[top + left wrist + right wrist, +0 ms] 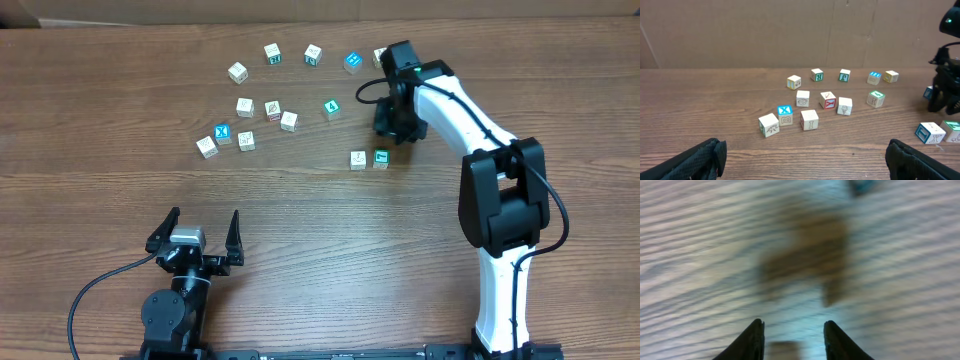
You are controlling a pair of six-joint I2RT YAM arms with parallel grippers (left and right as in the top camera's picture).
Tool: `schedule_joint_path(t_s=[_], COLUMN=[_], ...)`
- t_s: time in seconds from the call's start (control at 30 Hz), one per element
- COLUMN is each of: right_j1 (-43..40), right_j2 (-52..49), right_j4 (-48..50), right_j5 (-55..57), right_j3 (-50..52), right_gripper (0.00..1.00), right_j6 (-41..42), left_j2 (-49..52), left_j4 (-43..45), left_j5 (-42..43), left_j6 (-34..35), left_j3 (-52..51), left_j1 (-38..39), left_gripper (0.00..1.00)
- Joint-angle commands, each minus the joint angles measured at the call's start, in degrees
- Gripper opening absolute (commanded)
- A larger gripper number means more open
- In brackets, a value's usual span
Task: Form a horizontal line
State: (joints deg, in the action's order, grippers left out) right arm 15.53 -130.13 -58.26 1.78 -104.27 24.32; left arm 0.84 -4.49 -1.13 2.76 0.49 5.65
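Overhead, the row [364,159] is two small cubes side by side, a little right of the counter's [120,300] middle: a whitish cube [358,159] on the left and a teal-faced cube [381,158] on the right. They run parallel to the near edge. They sit close together, with a narrow gap between them.

The right tool [400,130] hangs just beyond the row, toward the far edge and slightly right of the teal-faced cube, apart from both cubes. Its wrist view is badly blurred. The two dark fingertips [754,339] stand parted, with a vague tan patch low between them. I cannot tell whether it is pinching anything.

The loose cubes [272,106] are scattered left of that tool, nearer the far edge and well apart from the row.

The left tool [204,220] sits by the near edge, left of centre. Its fingers [690,160] are spread wide around nothing, far from the row.
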Motion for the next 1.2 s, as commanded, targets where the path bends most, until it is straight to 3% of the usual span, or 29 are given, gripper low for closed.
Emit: schedule_joint_path(t_s=[0.0,0.2,0.3,0.67,1.17], right_j1=[-0.72,-0.44,-0.22,0.15,1.25], right_j2=[0.15,0.13,0.15,0.15,0.15], right_j4=[-1.27,-2.45,-2.58,-3.72,-4.83], right_j5=[1.11,1.01,-0.48,-6.43,-6.43], right_j3=[0.46,2.01,2.71,2.71,2.71], right_gripper=[0.29,0.1,0.06,0.04,0.05], right_j6=[1.18,1.18,1.16,0.94,1.22], left_j2=[-0.57,-0.57,-0.59,-0.59,-0.57], left_j4=[0.17,0.17,0.17,0.17,0.17], left_j5=[-0.35,-0.35,-0.35,-0.35,-0.35], left_j6=[-1.09,-1.09,-1.09,-1.07,-1.09], left_j3=[-0.22,-0.2,-0.22,-0.22,-0.22], left_j1=[0.2,0.2,0.2,0.2,0.2], left_gripper=[1.0,1.0,0.99,1.0,1.0])
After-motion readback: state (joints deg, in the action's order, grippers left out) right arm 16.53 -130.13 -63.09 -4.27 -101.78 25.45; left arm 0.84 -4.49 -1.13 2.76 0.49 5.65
